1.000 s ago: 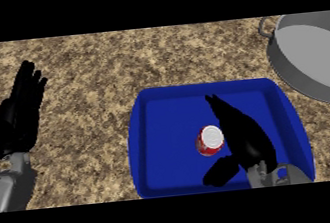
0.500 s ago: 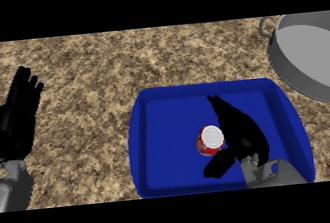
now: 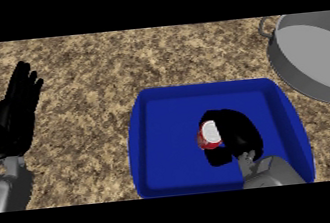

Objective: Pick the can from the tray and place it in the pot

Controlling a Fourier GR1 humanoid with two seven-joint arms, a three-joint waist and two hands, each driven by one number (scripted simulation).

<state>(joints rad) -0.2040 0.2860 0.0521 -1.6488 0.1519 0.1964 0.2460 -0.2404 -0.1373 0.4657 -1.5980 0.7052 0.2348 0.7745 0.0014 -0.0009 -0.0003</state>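
Red can (image 3: 210,135) lies in the blue tray (image 3: 164,153), with the right hand (image 3: 238,130) curled round it. Grasp appears made; lift and carry to the grey pot (image 3: 318,56), well beyond the fingertips, outstanding. Left hand (image 3: 14,120) rests open, fingers straight

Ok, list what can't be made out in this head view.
Head view:
Small red can with white top: right side hidden by the curled black right robot hand; lifted or resting, cannot tell.
Large grey metal pot: cut off by the right edge.
Blue rectangular tray: near-right corner hidden by the right forearm.
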